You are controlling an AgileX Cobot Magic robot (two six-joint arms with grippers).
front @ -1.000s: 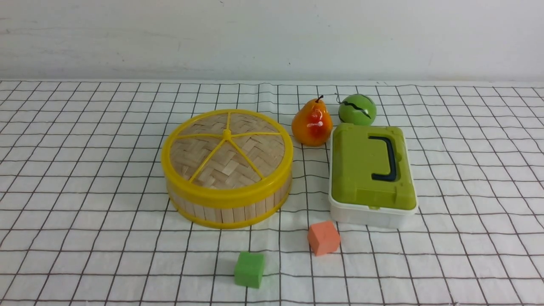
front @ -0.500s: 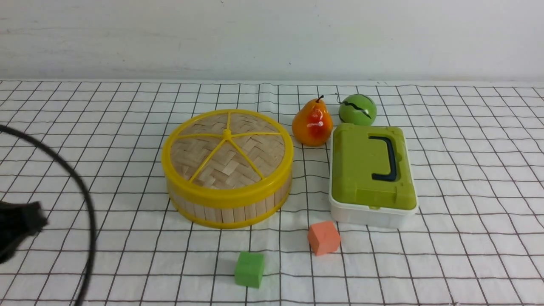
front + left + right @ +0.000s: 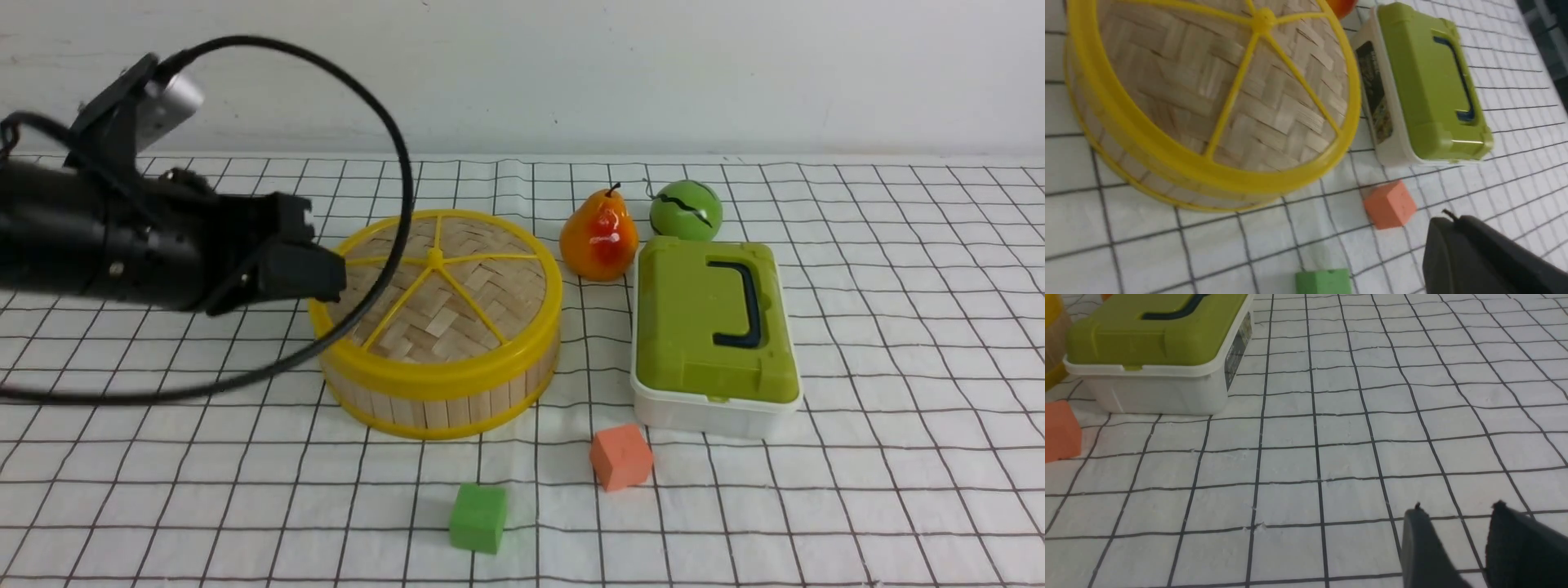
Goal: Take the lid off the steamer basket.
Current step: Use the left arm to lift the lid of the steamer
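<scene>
The lid (image 3: 457, 310), a woven bamboo disc with a yellow rim and yellow spokes, sits on the steamer basket (image 3: 457, 404), a round tub of pale slats at the table's middle. My left gripper (image 3: 329, 278) reaches in from the left and its black tip overlaps the lid's left rim; contact does not show. Its fingers are pressed together, shut on nothing. The left wrist view shows the lid (image 3: 1216, 90), the basket wall (image 3: 1133, 169) and the shut left gripper (image 3: 1443, 218). Over bare cloth, my right gripper (image 3: 1457, 512) stands open and empty in the right wrist view.
A white box with a green lid (image 3: 714, 327) stands right of the basket. Behind it are a pear (image 3: 600, 237) and a green ball (image 3: 686, 210). An orange cube (image 3: 622, 457) and a green cube (image 3: 478, 517) lie in front. A black cable (image 3: 392, 163) loops over the basket's left side.
My left arm has come in from the lower left edge, lowering and moving right to the lid's left rim. The lid, basket and other objects have not moved.
</scene>
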